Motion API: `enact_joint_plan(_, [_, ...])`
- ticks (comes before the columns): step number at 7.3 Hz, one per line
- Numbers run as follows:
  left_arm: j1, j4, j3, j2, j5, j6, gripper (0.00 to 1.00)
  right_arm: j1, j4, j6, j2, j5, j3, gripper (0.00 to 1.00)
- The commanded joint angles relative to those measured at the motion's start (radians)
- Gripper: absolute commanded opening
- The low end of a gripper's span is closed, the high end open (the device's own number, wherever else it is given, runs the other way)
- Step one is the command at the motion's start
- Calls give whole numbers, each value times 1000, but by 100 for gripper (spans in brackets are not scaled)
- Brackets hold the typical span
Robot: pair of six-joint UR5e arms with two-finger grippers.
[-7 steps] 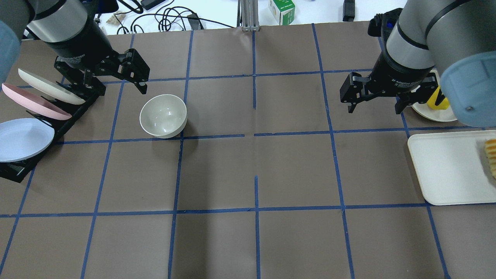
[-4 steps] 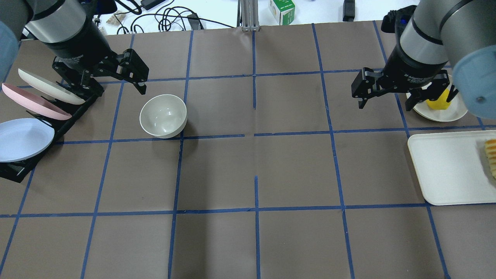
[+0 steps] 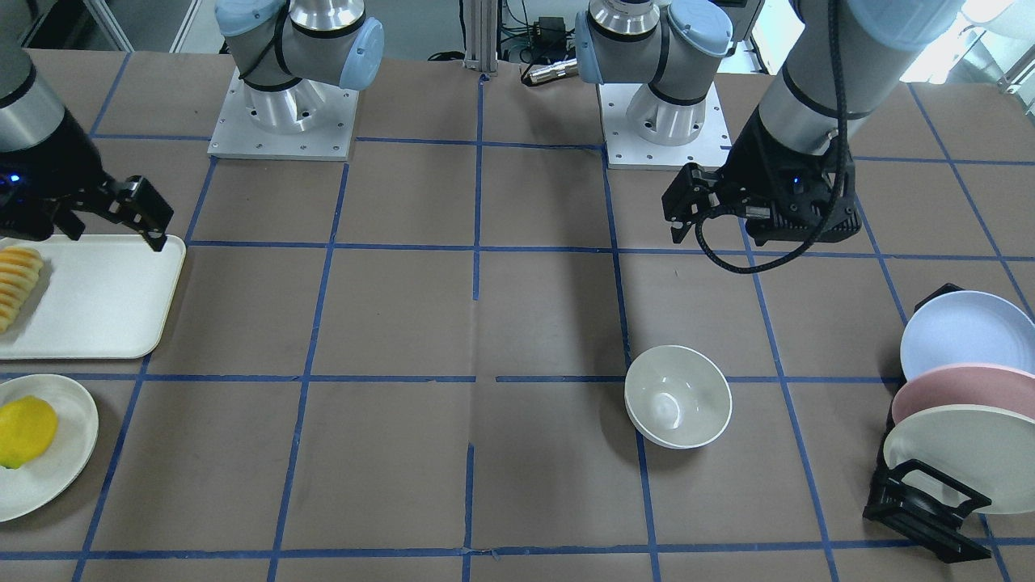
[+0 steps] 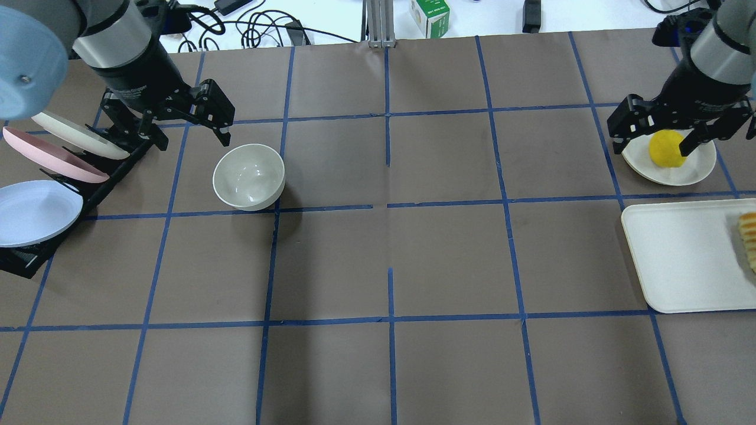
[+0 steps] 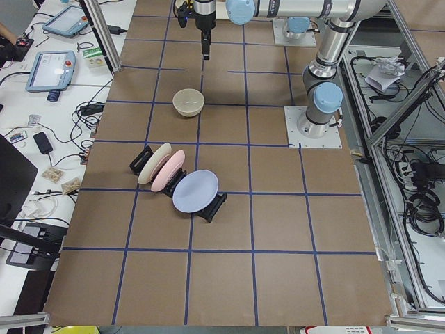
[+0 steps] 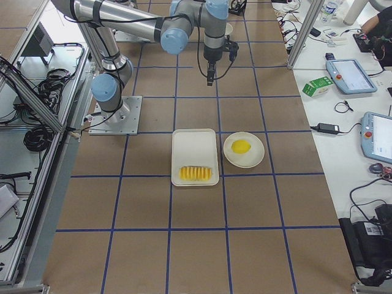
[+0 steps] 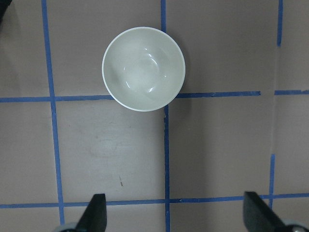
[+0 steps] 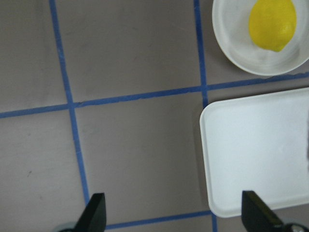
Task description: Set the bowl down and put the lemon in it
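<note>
The off-white bowl (image 4: pixel 248 177) stands upright and empty on the brown table, left of centre; it also shows in the front view (image 3: pixel 678 396) and the left wrist view (image 7: pixel 144 68). My left gripper (image 4: pixel 171 127) is open and empty, high above the table just behind and left of the bowl. The yellow lemon (image 4: pixel 666 149) lies on a flat off-white plate (image 4: pixel 694 168) at the far right, also in the right wrist view (image 8: pixel 272 24). My right gripper (image 4: pixel 654 140) is open and empty, raised over the plate's near-left side.
A white tray (image 4: pixel 679 260) with a ridged yellow-orange bread roll sits in front of the lemon's plate. A black rack (image 4: pixel 112 171) with three pastel plates stands at the left edge. Cables and a small box (image 4: pixel 429 15) lie beyond the far edge.
My right gripper has moved to the right, from left of the plate to over it, still open. My left gripper has shifted slightly down. The bowl and lemon have not moved.
</note>
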Motion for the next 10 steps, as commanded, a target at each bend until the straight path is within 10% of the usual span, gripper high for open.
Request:
enact_joint_plan(1, [5,7,-8,-94,3,0,100,-126,-186,-209,142,4,-3,100])
enact_joint_plan(6, [105,245,-75,-265,5,14,100,-192,-559,-373,418,18,-43,100])
enact_joint_plan(10, [139,421,-118,-390,2,170,100,-201,-573,-379,519,15,-67,100])
